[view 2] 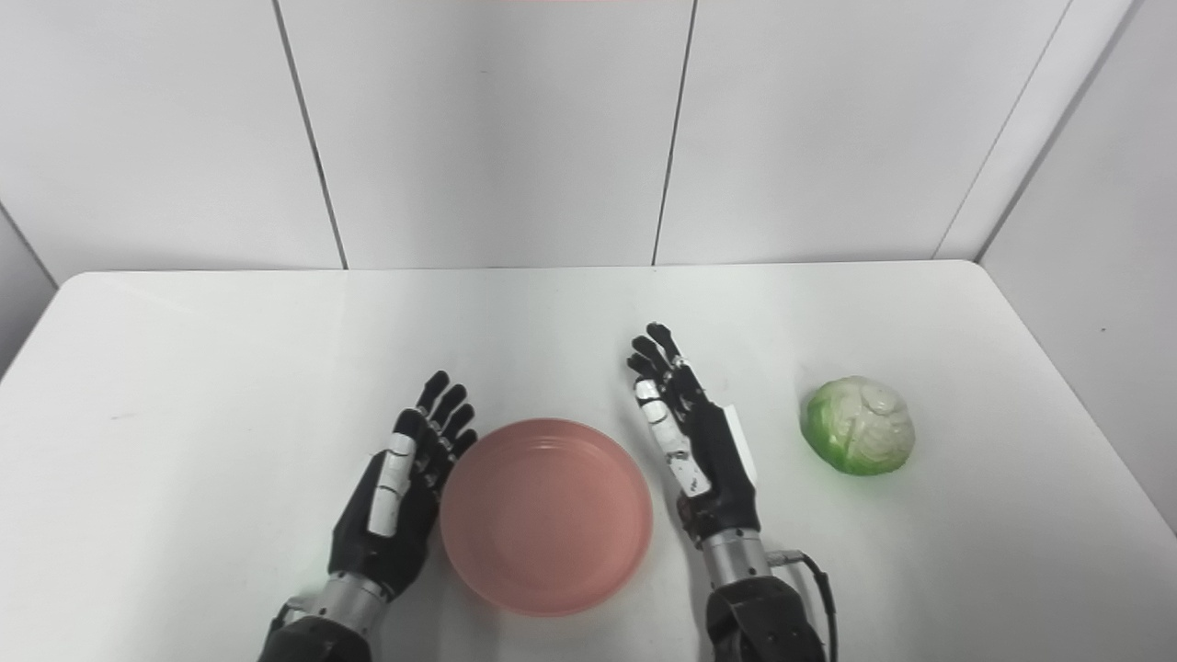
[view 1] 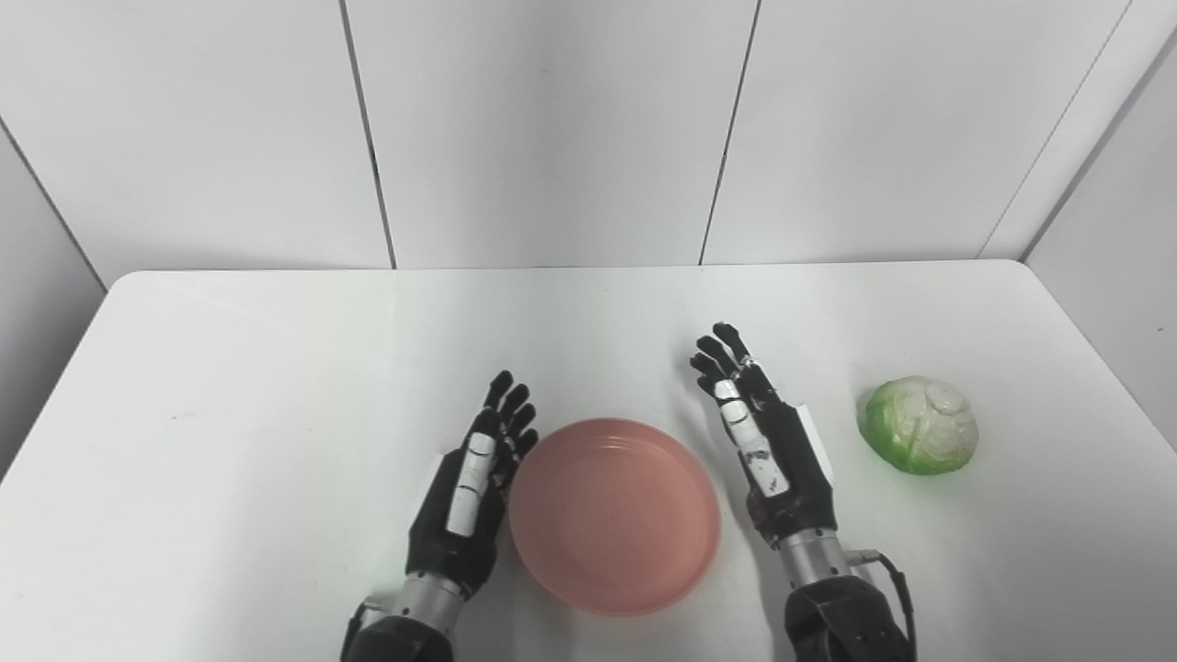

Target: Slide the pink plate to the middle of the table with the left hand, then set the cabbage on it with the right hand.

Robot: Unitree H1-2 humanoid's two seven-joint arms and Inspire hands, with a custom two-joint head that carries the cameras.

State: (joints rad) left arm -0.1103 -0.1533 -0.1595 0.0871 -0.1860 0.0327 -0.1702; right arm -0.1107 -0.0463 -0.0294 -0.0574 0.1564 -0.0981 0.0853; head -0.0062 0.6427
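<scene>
The pink plate (view 1: 614, 513) lies on the white table (view 1: 276, 368) near its front edge, about the middle from side to side. My left hand (view 1: 475, 478) stands on edge against the plate's left rim, fingers straight and apart, holding nothing. My right hand (view 1: 768, 441) is open just right of the plate, fingers pointing away from me, not touching it. The green and white cabbage (view 1: 919, 425) sits on the table to the right of my right hand, apart from it. The same layout shows in the right eye view, with the plate (view 2: 546, 513) and the cabbage (view 2: 858, 425).
White wall panels (view 1: 552, 129) stand behind the table's far edge. The table's right edge runs close past the cabbage.
</scene>
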